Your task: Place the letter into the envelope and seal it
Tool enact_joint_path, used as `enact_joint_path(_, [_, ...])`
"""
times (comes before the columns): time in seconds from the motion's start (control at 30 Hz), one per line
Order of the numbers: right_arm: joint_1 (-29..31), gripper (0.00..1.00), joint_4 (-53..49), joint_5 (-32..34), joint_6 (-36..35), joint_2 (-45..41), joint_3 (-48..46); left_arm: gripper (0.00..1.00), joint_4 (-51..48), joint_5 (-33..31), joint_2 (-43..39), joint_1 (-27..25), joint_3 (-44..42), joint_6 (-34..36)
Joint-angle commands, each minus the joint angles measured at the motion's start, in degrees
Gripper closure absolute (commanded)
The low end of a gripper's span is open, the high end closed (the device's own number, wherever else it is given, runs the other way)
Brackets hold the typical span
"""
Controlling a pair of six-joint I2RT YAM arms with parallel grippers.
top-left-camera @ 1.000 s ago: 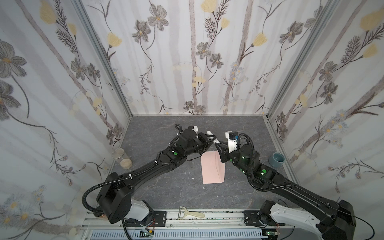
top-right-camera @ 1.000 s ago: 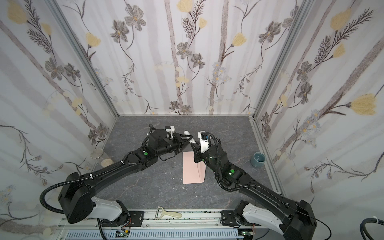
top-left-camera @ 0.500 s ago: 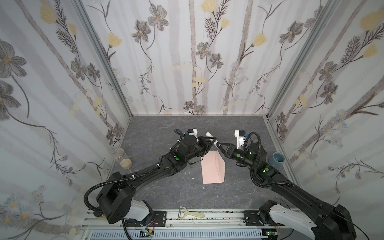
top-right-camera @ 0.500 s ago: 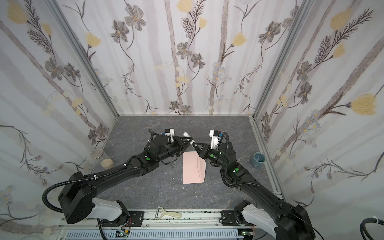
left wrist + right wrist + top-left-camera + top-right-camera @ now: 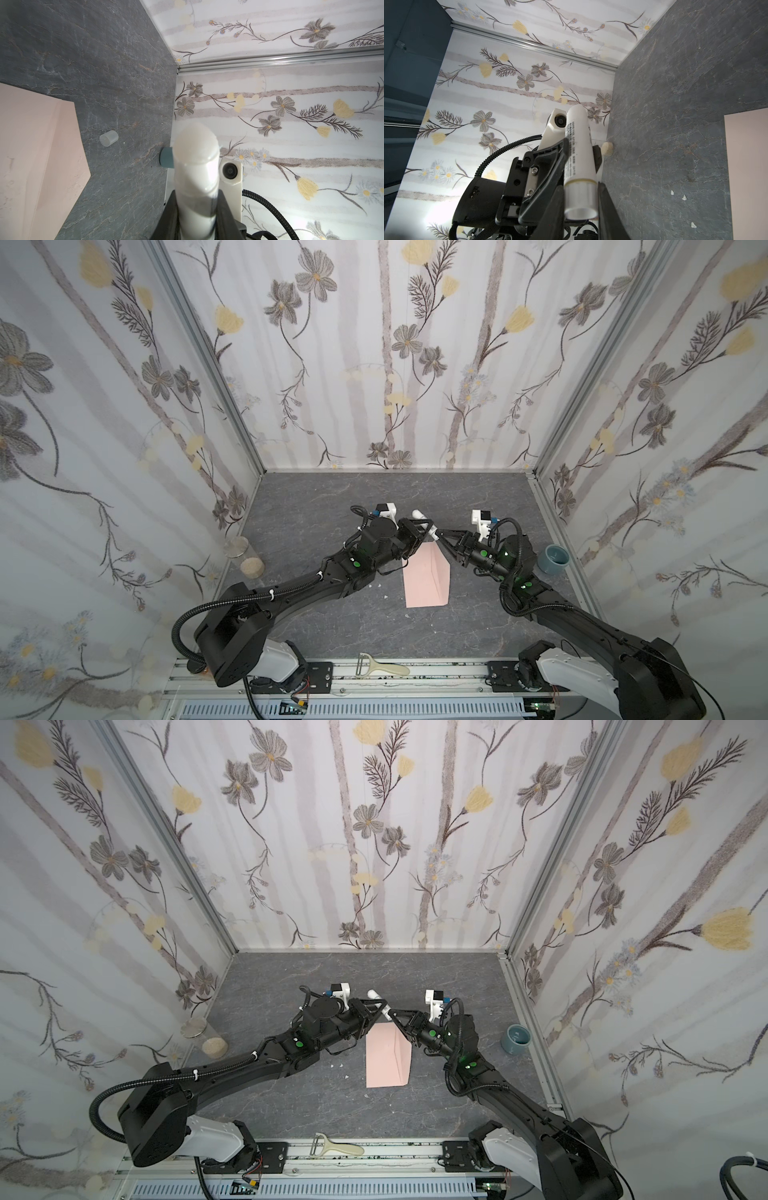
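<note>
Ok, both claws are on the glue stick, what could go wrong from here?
Both the left claw and the right claw grip one glue stick near the envelope; uneven pulls might drop it there. Its bare glue end could smear the wrong spot. The clear cap lies loose on the table, easy to knock away.

In a top view, a white glue stick (image 5: 417,515) is hanging uncapped above the grey worktop (image 5: 332,506), just off its centre toward 1 o'clock. A clear cap (image 5: 108,138) is lying on its side on the worktop. A blue cup (image 5: 557,558) is standing at 3 o'clock and a clear jar (image 5: 245,558) at 9 o'clock. A peeler (image 5: 382,668) is resting on the front rail at 6 o'clock.
</note>
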Motion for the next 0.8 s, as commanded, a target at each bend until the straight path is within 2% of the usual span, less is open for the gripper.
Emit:
enact_joint_path(0.0, [-0.7,0.81,-0.04,6.61,2.5,-0.25,0.02,1.0,5.2,1.26,-1.66,-0.27,-0.53,2.36])
enact_joint_path(0.1, [-0.83,0.76,-3.21,8.0,-1.25,-1.29,1.0,1.0,5.2,0.62,-2.29,-0.25,-0.4,4.18])
enact_joint_path(0.2, [-0.81,0.62,-6.88,9.55,-7.07,-2.83,2.48,1.0,5.08,-0.06,-3.1,-0.25,-0.75,6.02])
enact_joint_path(0.3, [-0.84,0.57,-10.01,11.48,-13.54,-5.36,3.07,1.0,5.11,-0.59,-3.88,-0.15,-0.97,8.87])
enact_joint_path(0.43, [-0.89,0.55,-13.28,14.25,-21.85,-9.87,2.27,1.0,5.11,-0.1,-4.39,-0.1,-0.71,14.95])
enact_joint_path(0.53, [-0.84,0.55,-13.24,14.75,-26.22,-13.03,0.8,1.0,5.03,2.52,-3.88,0.17,0.34,19.08])
enact_joint_path(0.67, [-0.13,0.55,-13.78,15.27,-32.32,-16.23,-0.17,1.0,4.85,6.38,-2.08,0.72,1.96,20.17])
enact_joint_path(0.77, [2.5,0.54,-15.77,18.25,-38.37,-17.88,0.4,1.0,4.81,8.29,-0.35,1.06,3.51,19.1])
